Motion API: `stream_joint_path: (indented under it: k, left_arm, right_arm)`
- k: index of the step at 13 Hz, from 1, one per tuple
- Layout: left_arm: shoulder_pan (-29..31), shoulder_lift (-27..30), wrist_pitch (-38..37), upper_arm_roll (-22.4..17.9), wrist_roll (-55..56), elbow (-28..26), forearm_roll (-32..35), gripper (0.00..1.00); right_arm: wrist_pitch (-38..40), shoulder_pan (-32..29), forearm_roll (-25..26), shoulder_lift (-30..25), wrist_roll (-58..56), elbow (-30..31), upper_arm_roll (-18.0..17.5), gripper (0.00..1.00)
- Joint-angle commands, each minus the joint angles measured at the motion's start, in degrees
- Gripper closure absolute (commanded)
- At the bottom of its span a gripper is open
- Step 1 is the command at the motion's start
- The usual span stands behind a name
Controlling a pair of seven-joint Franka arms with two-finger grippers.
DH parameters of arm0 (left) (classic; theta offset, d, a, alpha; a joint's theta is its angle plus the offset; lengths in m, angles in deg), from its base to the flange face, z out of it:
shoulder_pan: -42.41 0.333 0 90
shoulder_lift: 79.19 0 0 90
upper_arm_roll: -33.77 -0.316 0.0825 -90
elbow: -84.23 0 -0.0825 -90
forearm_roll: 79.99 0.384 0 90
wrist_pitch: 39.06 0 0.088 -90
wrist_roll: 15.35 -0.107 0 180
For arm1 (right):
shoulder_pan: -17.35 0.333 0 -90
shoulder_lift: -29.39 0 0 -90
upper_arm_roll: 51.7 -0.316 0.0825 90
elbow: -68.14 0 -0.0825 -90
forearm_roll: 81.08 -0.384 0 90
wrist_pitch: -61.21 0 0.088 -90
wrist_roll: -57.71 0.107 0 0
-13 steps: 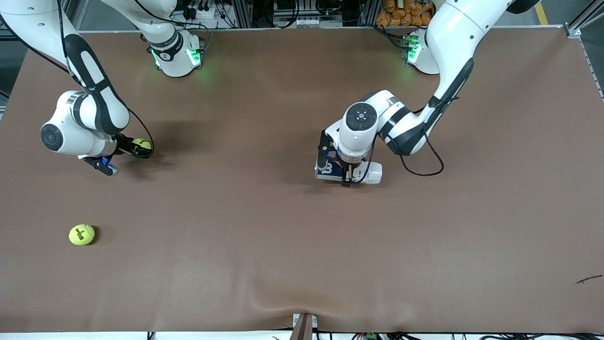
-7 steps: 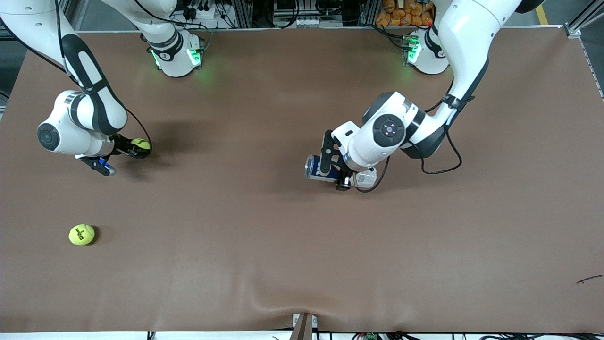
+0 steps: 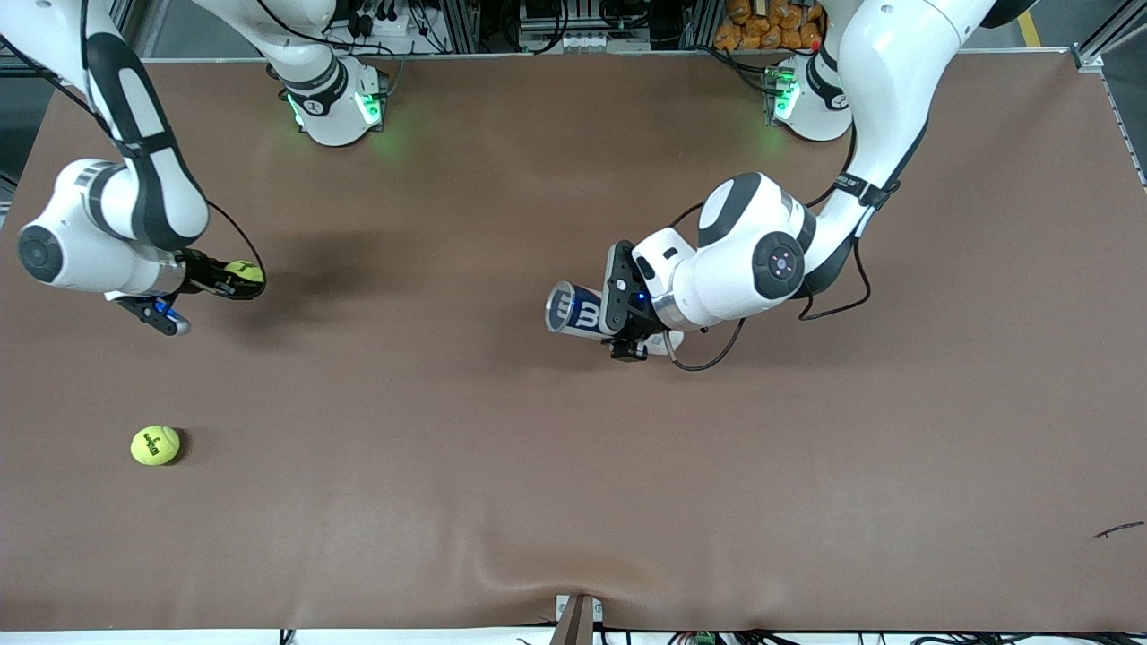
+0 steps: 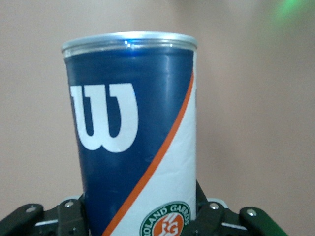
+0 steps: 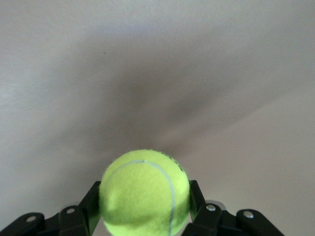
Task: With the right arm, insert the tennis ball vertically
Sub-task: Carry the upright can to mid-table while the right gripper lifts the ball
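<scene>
Wrist view also shows can [image 4: 133, 142] logo.

You had the yellow-green tennis ball [image 3: 244, 270] pinched between the right gripper's [image 3: 235, 279] black fingers [image 5: 91, 199], off the table near the right arm's end. Your blue-and-white tennis can [image 3: 575, 310] was clamped in the left gripper [image 3: 622, 315], tilted, its silver-rimmed mouth aimed toward the right arm's end.

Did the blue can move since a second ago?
Yes. The can, gripped by the left gripper, has shifted toward the right arm's end and away from the table's near edge, and tipped over so its rim shows.
</scene>
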Motion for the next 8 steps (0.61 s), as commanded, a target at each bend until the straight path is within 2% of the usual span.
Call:
stream_joint_path:
  k: [1, 5, 8]
  left_arm:
    - [0.5, -0.8, 0.1, 0.2, -7.6, 1.4, -10.0, 0.29]
    - [0.9, -2.2, 2.9, -0.2, -20.3, 1.2, -24.3, 0.29]
    - [0.8, -4.9, 4.5, -0.2, -32.1, 1.1, -36.8, 0.29]
  right_arm:
    - [8.7, -1.3, 0.2, -0.8, -0.4, -6.5, -0.7, 0.28]
    - [20.6, -1.2, 0.9, -0.2, -0.5, -18.3, -0.8, 0.29]
    - [26.9, -0.7, 1.0, -0.4, -0.6, -24.9, -1.0, 0.31]
